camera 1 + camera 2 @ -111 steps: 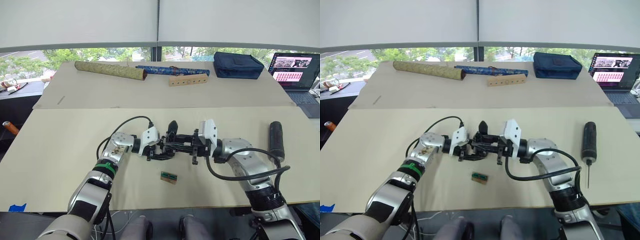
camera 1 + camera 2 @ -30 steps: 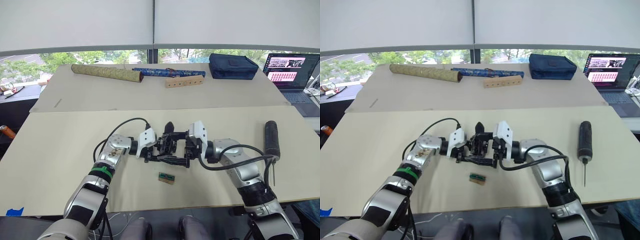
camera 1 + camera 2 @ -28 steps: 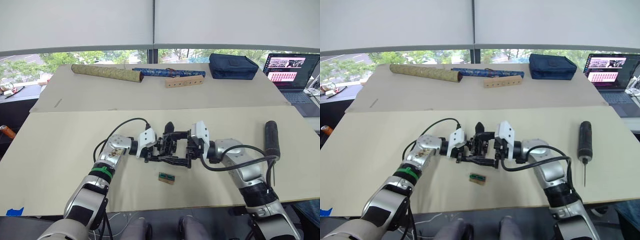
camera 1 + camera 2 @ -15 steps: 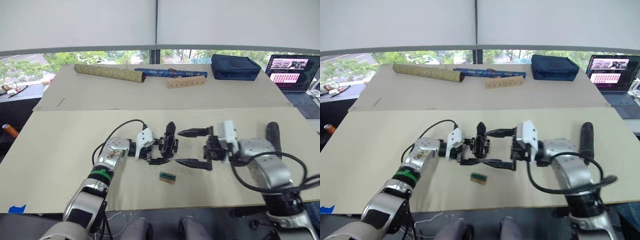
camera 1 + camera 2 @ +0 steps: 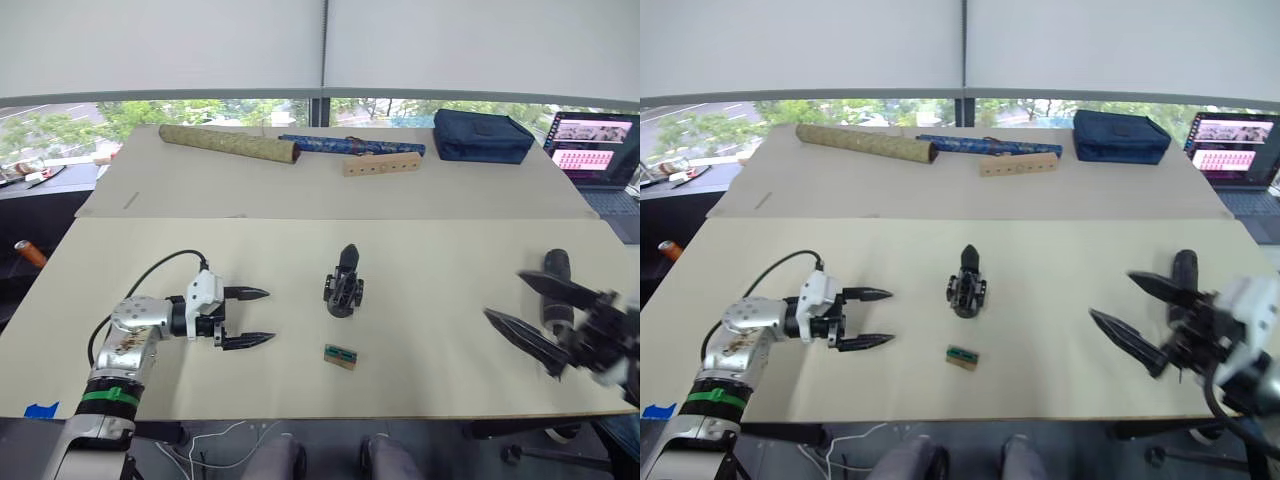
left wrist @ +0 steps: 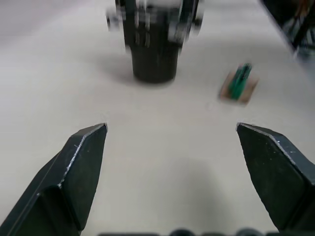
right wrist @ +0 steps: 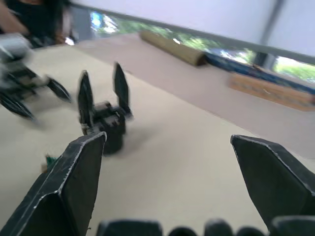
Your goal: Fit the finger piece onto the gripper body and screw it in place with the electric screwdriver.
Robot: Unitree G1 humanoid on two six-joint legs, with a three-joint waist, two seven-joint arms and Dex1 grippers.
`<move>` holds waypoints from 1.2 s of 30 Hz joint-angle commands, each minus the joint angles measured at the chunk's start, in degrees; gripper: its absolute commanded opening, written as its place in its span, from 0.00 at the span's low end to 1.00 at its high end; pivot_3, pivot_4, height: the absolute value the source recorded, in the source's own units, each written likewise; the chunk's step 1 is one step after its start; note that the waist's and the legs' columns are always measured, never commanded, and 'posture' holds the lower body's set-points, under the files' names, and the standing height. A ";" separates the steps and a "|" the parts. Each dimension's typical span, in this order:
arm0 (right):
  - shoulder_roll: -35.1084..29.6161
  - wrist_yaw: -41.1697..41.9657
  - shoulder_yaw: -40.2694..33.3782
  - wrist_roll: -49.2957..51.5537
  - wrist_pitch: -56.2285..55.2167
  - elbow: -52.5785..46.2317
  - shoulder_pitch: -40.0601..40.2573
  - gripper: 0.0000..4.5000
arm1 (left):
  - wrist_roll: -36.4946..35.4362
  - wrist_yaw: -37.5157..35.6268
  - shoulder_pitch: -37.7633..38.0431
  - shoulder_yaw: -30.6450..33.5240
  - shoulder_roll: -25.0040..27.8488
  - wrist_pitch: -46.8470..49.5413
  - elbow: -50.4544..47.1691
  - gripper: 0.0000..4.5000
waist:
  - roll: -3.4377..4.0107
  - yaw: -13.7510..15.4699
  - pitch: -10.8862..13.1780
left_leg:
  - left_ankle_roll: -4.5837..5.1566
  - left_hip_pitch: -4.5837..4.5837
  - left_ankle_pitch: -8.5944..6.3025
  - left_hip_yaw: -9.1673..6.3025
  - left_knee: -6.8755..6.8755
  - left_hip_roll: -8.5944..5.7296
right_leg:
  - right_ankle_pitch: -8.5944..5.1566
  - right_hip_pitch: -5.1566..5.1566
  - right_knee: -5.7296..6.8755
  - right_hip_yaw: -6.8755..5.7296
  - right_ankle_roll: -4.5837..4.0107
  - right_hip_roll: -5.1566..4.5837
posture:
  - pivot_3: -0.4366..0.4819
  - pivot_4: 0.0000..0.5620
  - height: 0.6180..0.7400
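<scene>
The gripper body stands alone at the table's middle, a small black mechanism on a round base. In the right wrist view the gripper body carries two pointed black fingers; I cannot tell which is the finger piece. My left gripper hovers open to its left, well apart from it, jaws empty. My right gripper is open and empty at the right, just in front of the electric screwdriver, which lies on the table partly hidden behind it. The left wrist view shows the body's base ahead of the left gripper.
A small tan-and-green block lies just in front of the gripper body. On the far table are a long patterned roll, a blue roll, a wooden strip with holes and a navy bag. A laptop sits at far right.
Both grippers have pulled away from the gripper body, the left one leftward and the right one rightward toward the screwdriver. The left gripper has opened. The body now stands free.
</scene>
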 commanded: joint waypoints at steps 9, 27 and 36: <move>15.52 -13.14 -11.60 -1.01 -3.42 -0.98 17.64 1.00 | -14.95 5.49 -1.56 4.81 3.22 20.43 -19.84 0.99 | 0.31 -1.12 0.02 | 0.32 0.16 0.09 0.22 -0.02 -0.03 | 0.05 -0.01 0.03 0.25 0.06 0.22 | 0.48 0.27 1.00; -16.05 -32.47 13.20 -4.44 29.61 33.86 -27.76 1.00 | -15.57 9.80 -2.81 0.97 1.50 22.55 -31.68 0.99 | 0.29 -1.31 0.19 | 0.46 0.02 0.13 0.35 0.02 -0.17 | 0.07 -0.02 -0.13 0.30 0.01 0.54 | 0.48 0.27 1.00; -19.16 -25.35 23.30 -12.14 29.57 49.53 -39.68 1.00 | -16.55 11.09 0.02 1.33 2.88 23.54 -34.76 0.99 | 0.29 -1.67 0.19 | 0.54 0.01 0.11 0.42 0.06 -0.19 | 0.08 -0.02 -0.13 0.10 0.04 0.55 | 0.48 0.27 1.00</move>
